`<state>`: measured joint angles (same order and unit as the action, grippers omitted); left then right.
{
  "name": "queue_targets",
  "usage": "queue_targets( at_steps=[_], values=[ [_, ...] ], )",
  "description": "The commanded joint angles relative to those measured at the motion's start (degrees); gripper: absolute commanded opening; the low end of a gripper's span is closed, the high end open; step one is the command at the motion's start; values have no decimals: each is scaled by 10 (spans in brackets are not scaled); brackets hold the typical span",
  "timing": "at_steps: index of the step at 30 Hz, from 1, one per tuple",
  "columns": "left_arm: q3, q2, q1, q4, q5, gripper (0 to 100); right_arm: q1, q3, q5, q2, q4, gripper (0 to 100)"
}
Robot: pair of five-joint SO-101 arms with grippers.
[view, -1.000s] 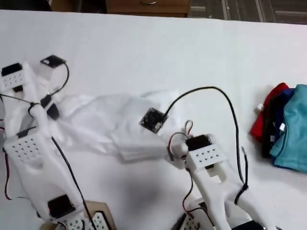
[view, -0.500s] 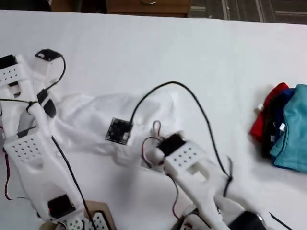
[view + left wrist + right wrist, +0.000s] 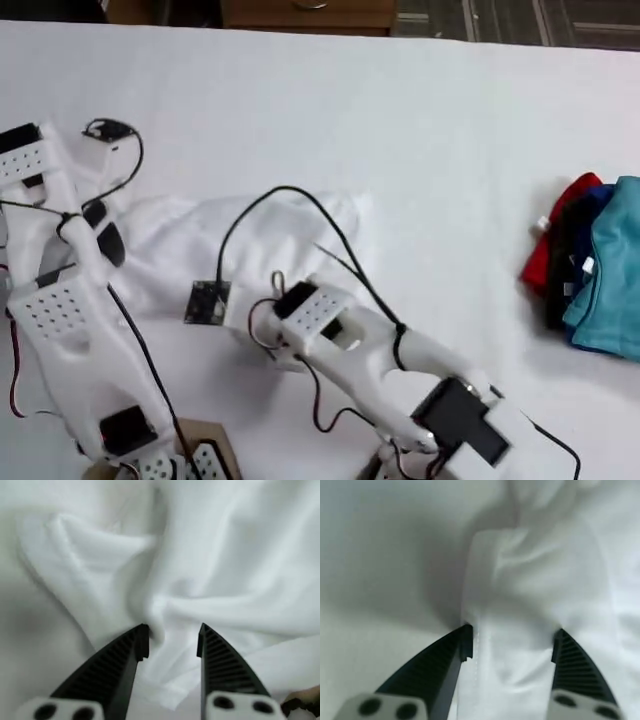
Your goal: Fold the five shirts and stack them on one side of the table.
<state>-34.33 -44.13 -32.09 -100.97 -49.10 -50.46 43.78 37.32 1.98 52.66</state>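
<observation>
1. Down at the front edge, the right arm [image 3: 370, 345] lies low over the desk [image 3: 450, 120], slanting in from the right corner to the near edge of the shirt [image 3: 270, 235].
2. The right tool [image 3: 511, 642] is apart, jaws wide. They straddle a folded band of white cloth that runs between the tips, and neither tip is pinching it.
3. Across on the left, the left arm [image 3: 70, 310] rises from the front corner and hangs over the shirt's left end.
4. The left tool [image 3: 171, 639] is apart too, with a narrower gap. A raised ridge of cloth sits between the tips, close against one of them.
5. The shirt itself is white on a white desk. It lies rumpled and creased, left of centre, between the two arms.
6. Well apart at the right edge sits the stack [image 3: 590, 265], red, dark and teal pieces overlapping one another.
7. Past the far edge there is a strip of wooden cabinet [image 3: 310, 12].
</observation>
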Motion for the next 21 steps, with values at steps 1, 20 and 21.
queue_targets(
  at_steps=[1, 20, 21],
  values=[
    [10, 31, -3, 11, 3, 183, -8, -31, 0, -19, 7, 262],
    [80, 30, -3, 84, 1, 183, -7, -76, 4, 57, 111, 37],
    [79, 32, -3, 84, 1, 183, -7, -79, 4, 53, 115, 66]
  ],
)
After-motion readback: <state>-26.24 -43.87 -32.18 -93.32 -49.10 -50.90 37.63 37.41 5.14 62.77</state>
